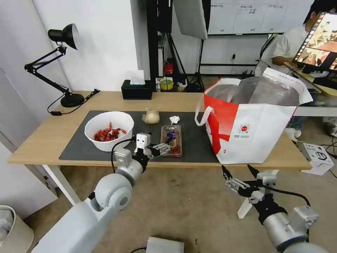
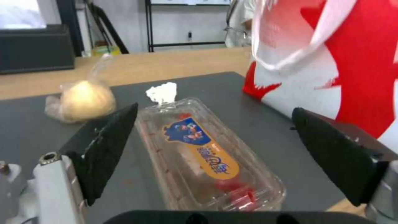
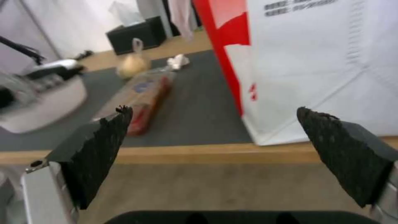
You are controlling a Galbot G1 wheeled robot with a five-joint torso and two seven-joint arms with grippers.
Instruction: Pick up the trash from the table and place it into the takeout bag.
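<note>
On the table's dark mat (image 1: pixel 77 147) stand a white bowl of red shells (image 1: pixel 108 130), a small clear bag of beige stuff (image 1: pixel 151 117), a crumpled tissue (image 1: pixel 174 119) and a clear hinged tray (image 1: pixel 171 140). My left gripper (image 1: pixel 164 147) is open at the tray's near left end. In the left wrist view the tray (image 2: pixel 207 152) lies between the spread fingers (image 2: pixel 108 146), untouched, with the beige bag (image 2: pixel 83 99) and tissue (image 2: pixel 162 92) beyond. The takeout bag (image 1: pixel 252 119) stands open on the right. My right gripper (image 1: pixel 237 168) hangs open just off the table's front edge, before the takeout bag (image 3: pixel 315 62).
A black tissue box (image 1: pixel 137 89) and a desk lamp (image 1: pixel 65 38) stand at the table's back. The takeout bag's loop handle (image 1: pixel 203 117) hangs toward the tray. On the floor are a cardboard box (image 1: pixel 317 154) to the right and a bin (image 1: pixel 10 228) to the left.
</note>
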